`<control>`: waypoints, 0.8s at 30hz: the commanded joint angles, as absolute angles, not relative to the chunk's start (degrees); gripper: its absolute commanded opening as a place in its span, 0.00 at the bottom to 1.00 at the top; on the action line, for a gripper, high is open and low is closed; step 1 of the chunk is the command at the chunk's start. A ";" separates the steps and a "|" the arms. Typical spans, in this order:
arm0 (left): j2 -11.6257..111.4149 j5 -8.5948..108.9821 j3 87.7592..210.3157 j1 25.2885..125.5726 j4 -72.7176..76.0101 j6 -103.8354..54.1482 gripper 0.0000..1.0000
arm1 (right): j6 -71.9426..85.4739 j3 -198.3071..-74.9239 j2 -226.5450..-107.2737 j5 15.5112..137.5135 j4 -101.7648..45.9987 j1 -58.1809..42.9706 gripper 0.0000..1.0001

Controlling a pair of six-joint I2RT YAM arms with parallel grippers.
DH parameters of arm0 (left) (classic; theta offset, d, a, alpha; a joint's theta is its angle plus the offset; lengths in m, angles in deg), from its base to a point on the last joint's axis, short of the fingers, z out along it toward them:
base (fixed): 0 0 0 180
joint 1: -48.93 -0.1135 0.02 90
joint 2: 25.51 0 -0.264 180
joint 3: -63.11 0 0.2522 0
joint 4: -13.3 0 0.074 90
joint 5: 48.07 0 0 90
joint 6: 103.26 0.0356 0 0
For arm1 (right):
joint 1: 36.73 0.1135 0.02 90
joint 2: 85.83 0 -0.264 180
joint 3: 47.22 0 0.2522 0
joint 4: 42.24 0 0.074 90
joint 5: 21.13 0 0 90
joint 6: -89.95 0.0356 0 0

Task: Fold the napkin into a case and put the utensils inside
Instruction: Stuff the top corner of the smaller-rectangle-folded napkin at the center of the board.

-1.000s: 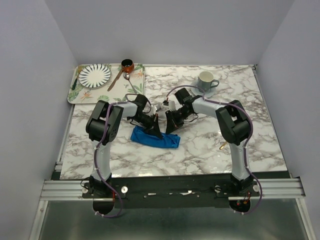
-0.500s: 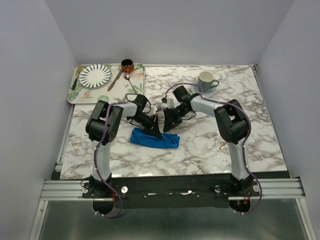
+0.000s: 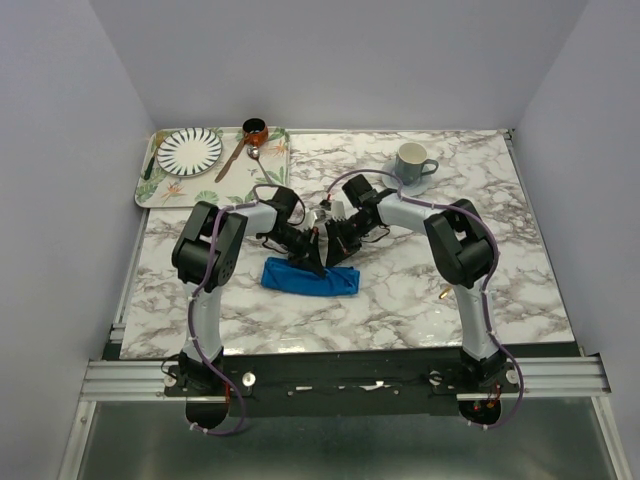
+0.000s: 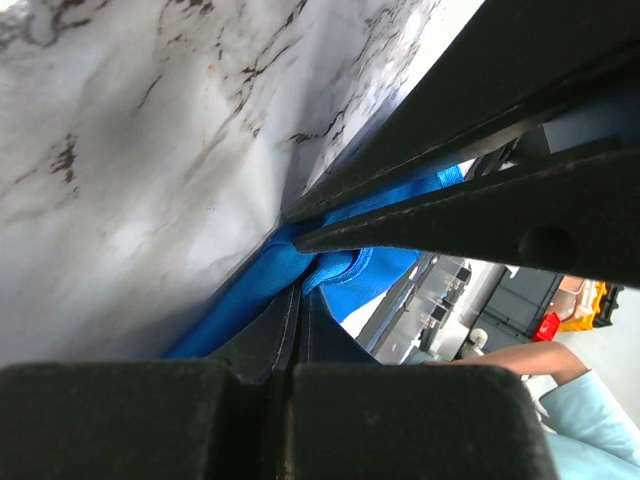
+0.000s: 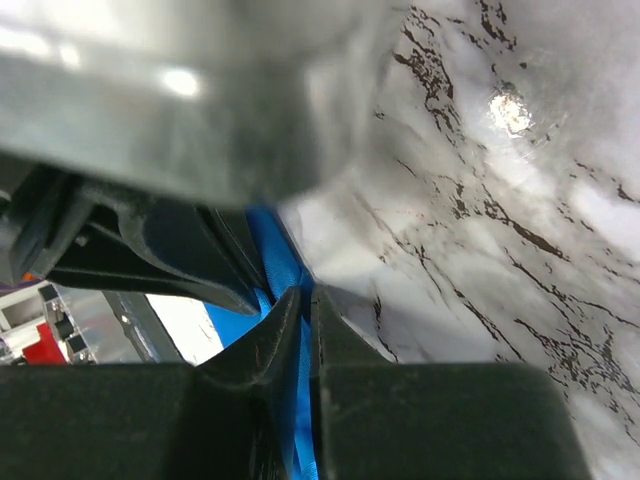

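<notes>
On the marble worktop (image 3: 400, 300) lies 1 napkin (image 3: 300, 281), bright blue and bunched into a long narrow strip near the middle, slightly toward the near edge; 1 gold-coloured piece (image 3: 443, 294) shows only its end beside the right arm's upright link, well apart from the cloth; at the far left sits 1 tray (image 3: 150, 192) carrying 1 striped plate (image 3: 188, 149), 1 brown-handled spoon (image 3: 238, 157) and 1 small brown pot (image 3: 255, 129); at the far right stands 1 mug (image 3: 411, 159) on 1 saucer (image 3: 421, 184).

Both of the 2 arms rise from their bases, bend at raised elbows and reach inward, wrists pitched down so that they meet over the strip's far edge; the left end effector (image 3: 316, 266) and the right end effector (image 3: 338, 258) sit just beside each other. In the left wrist view the fingers (image 4: 150, 420) are pressed almost together, with blue cloth pinched at their tips; in the right wrist view the fingers (image 5: 420, 420) are likewise nearly closed, a fold of the napkin caught in the narrow slit between them.
</notes>
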State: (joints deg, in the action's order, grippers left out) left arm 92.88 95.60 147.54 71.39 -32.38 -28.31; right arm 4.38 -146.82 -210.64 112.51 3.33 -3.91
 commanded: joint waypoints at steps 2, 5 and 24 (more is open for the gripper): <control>91.38 93.08 149.64 72.48 -28.23 -27.85 0.00 | 3.12 -146.41 -211.43 114.22 5.01 -3.24 0.15; 90.77 93.17 149.73 73.01 -27.70 -27.07 0.00 | 3.12 -146.32 -211.42 114.66 5.01 -3.25 0.15; 87.25 91.24 147.36 74.33 -25.16 -21.71 0.00 | 2.41 -145.71 -210.19 115.89 4.83 -3.25 0.13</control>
State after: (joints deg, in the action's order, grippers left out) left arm 90.10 91.84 147.37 74.08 -31.35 -26.15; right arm 3.09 -146.82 -210.42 113.80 2.00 -4.24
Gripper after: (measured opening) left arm 0.010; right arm 0.128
